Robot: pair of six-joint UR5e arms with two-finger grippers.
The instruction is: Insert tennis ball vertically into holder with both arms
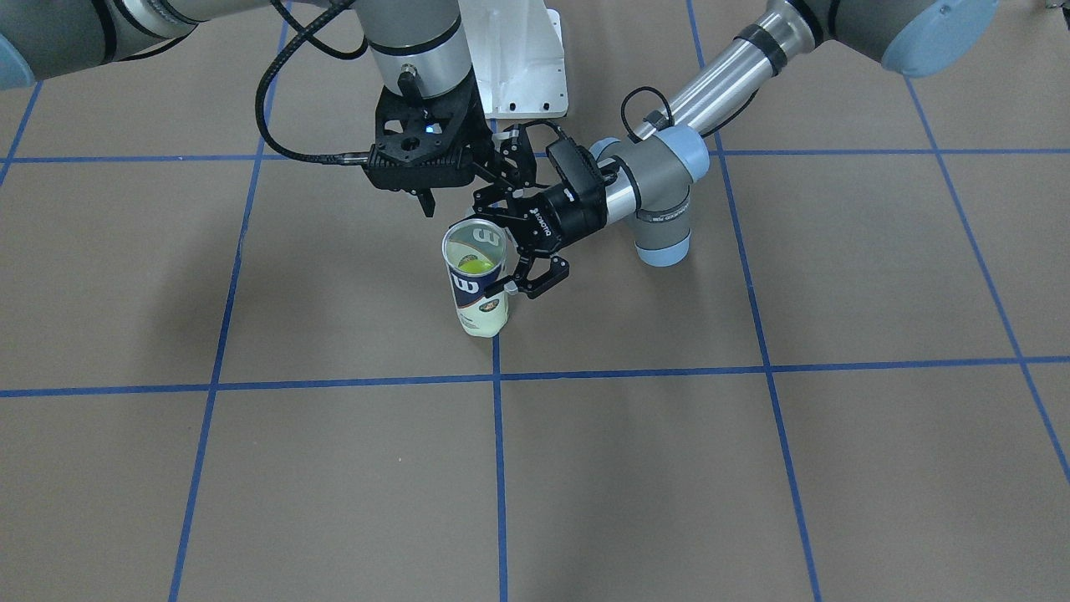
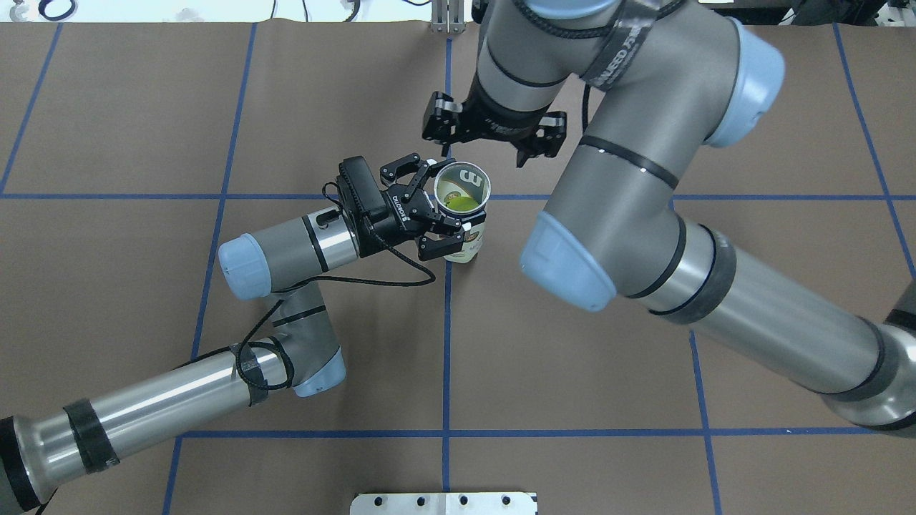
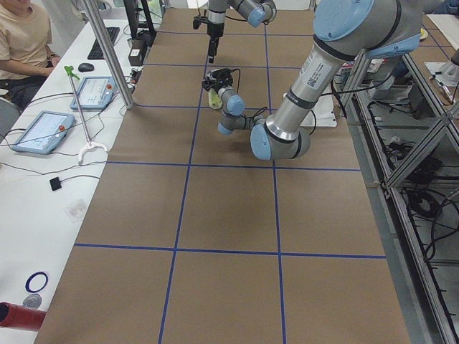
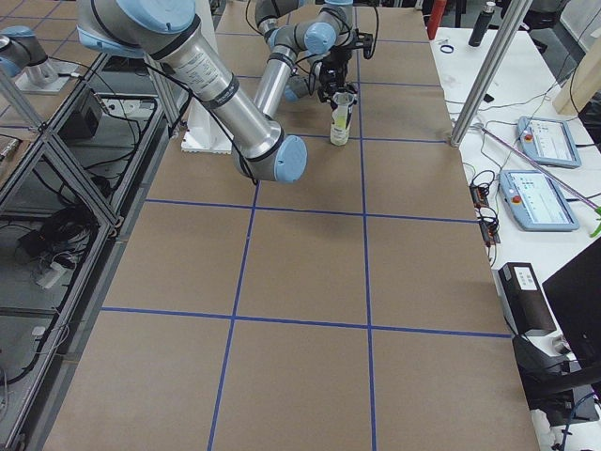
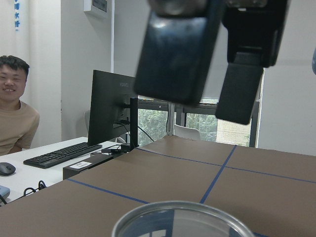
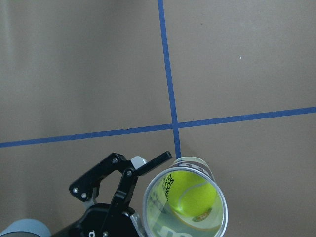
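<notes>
The holder [image 1: 478,293], a clear tube with a navy and white label, stands upright on the brown table near a blue tape crossing. A yellow-green tennis ball [image 1: 475,266] lies inside it, and shows through the open mouth in the overhead view [image 2: 460,204] and the right wrist view [image 6: 195,193]. My left gripper [image 2: 449,203] reaches in level from the side and is open around the holder [image 2: 469,247] just under its rim. My right gripper [image 2: 492,139] hangs above and just beyond the holder, open and empty. In the left wrist view its fingers [image 5: 177,49] show above the tube's rim [image 5: 182,217].
The white pedestal base [image 1: 518,58] stands at the robot's side of the table. The right arm's elbow [image 2: 572,257] hangs over the table close to the holder. An operator [image 3: 21,36] sits at a desk with tablets, beyond a metal post [image 3: 107,50].
</notes>
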